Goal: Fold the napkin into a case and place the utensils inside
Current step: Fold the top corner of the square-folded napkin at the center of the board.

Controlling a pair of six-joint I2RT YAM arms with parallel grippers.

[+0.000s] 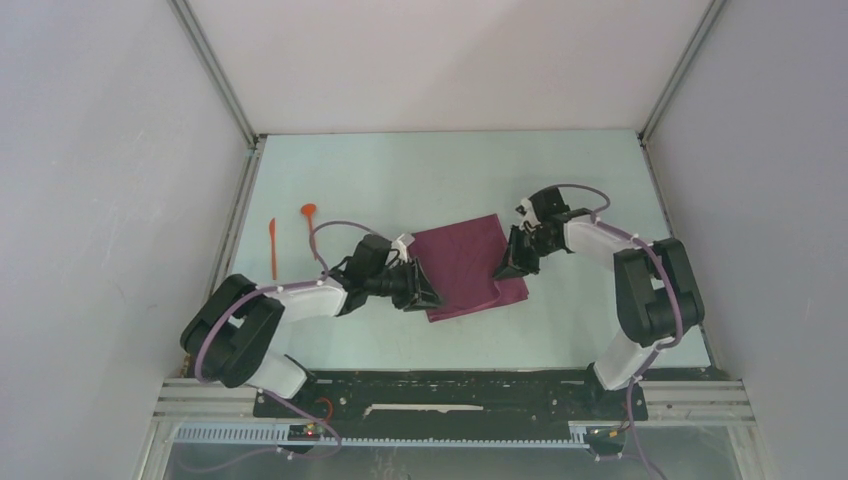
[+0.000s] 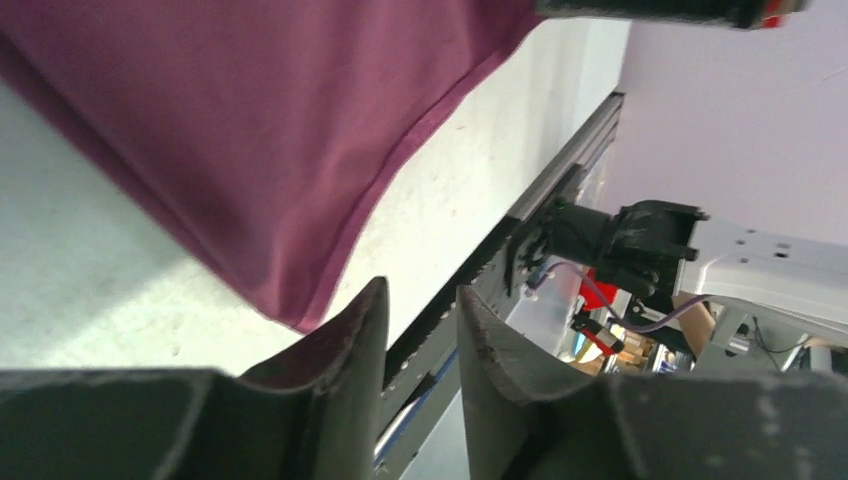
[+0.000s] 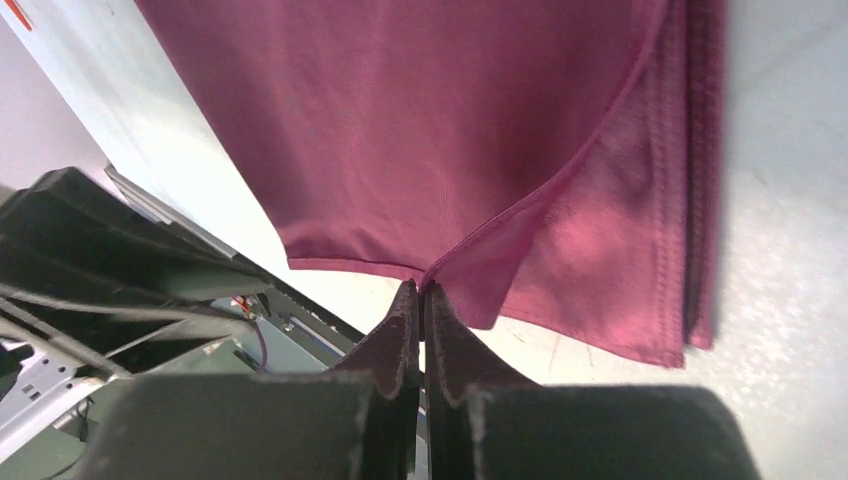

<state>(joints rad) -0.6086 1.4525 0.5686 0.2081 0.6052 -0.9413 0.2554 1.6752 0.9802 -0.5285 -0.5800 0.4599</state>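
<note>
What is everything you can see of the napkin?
The napkin is a dark maroon cloth with a slight sheen and stitched hems. It lies partly folded, in layers, on the pale table. The right gripper pinches a corner of its top layer; the open left gripper is beside its other edge.

The utensils (image 1: 272, 248) (two orange slivers) are too small to identify; the napkin (image 2: 250, 130) overruns both wrist views' top edges.

Pale green tabletop (image 1: 450, 170) boxed in by plain white walls (image 1: 100, 150) with aluminium rails (image 1: 215, 70) at the corners
</note>
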